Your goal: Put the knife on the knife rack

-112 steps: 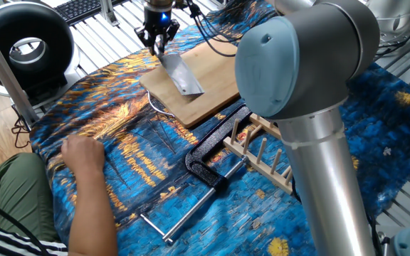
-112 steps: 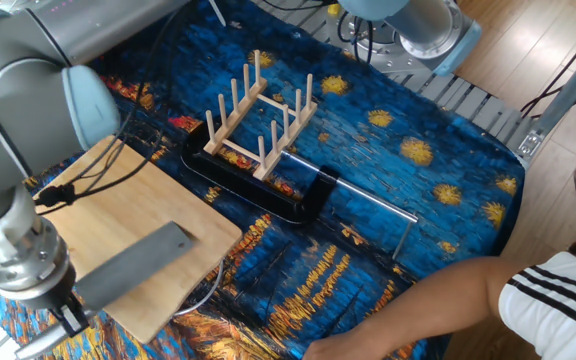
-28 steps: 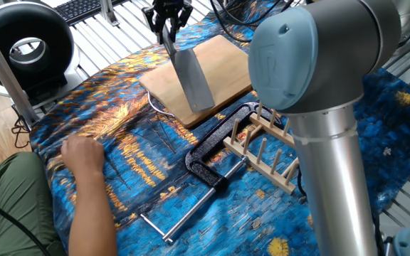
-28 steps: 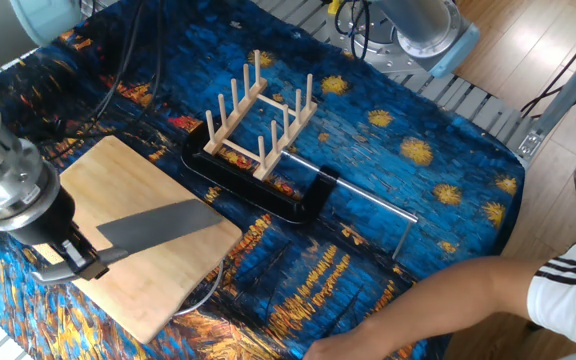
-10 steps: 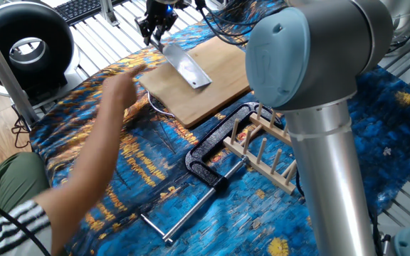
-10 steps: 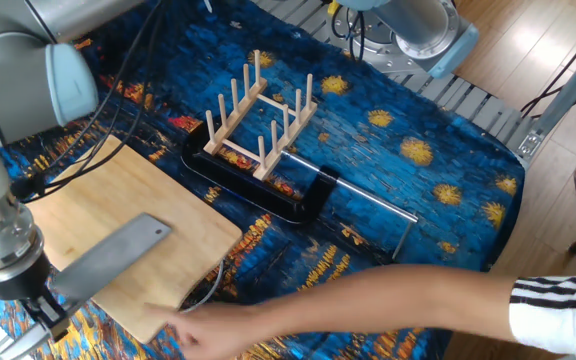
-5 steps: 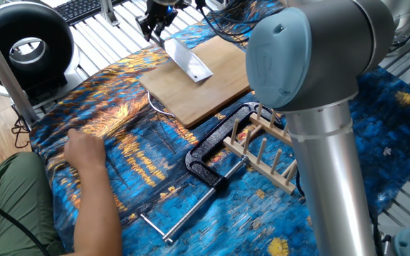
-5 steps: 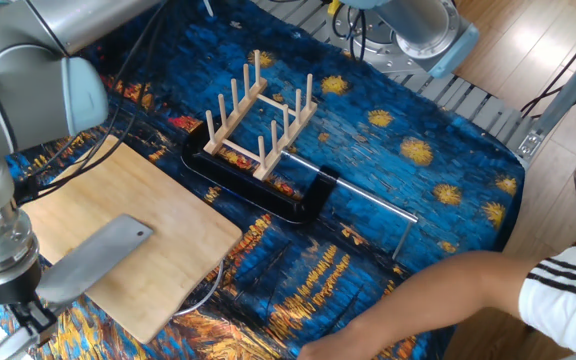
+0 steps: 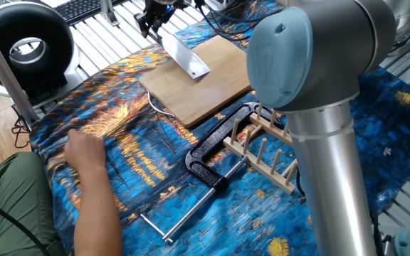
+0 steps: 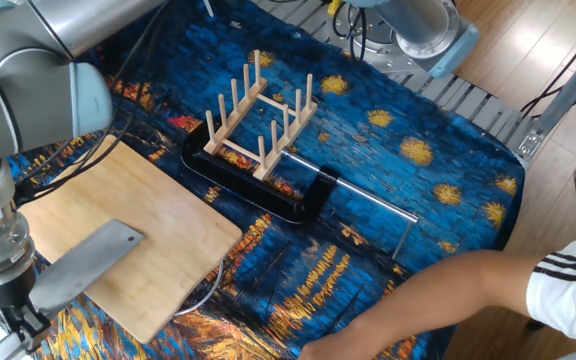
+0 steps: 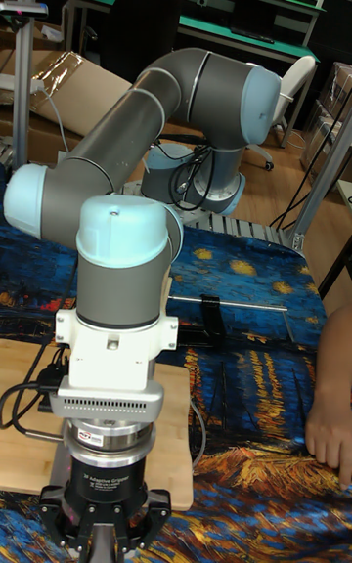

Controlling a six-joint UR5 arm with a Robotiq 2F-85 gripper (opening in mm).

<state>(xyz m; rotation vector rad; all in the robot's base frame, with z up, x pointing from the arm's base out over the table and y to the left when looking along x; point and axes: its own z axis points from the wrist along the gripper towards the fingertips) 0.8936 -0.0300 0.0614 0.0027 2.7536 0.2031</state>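
In one fixed view, the gripper [image 9: 153, 24] is seen at the top of the frame, left of centre, its fingers pinched on the handle end of the knife [image 9: 185, 57]. The broad grey blade slants down and to the right over the bamboo cutting board [image 9: 205, 82], which lies on the blue and gold patterned cloth [image 9: 119, 135]. The knife rack [image 9: 265, 153] is found right of centre (partly hidden by the arm's big grey joint in the foreground), well apart from the knife. A black clamp [image 9: 216, 153] with a thin metal bar lies just beside the rack, towards the lower centre. A person's hand [image 9: 84, 151] is rested on the cloth at the left.

In the other fixed view, the gripper [image 10: 23, 322] is placed at the lower left edge, closed on the knife [image 10: 80, 264], whose blade is held over the cutting board [image 10: 148, 230]. The knife rack [image 10: 258, 118] stands in the upper centre, its pegs upright, with the clamp [image 10: 268, 195] touching its near side. A person's arm [image 10: 448, 300] is stretched along the lower right.

In the tall fixed view, the gripper [image 11: 110, 529] is shown at the very bottom (cut off by the frame edge), so its fingertips and the knife cannot be made out. The cutting board [image 11: 29, 407] is seen behind the wrist, and the hand [image 11: 328, 436] at the right edge.
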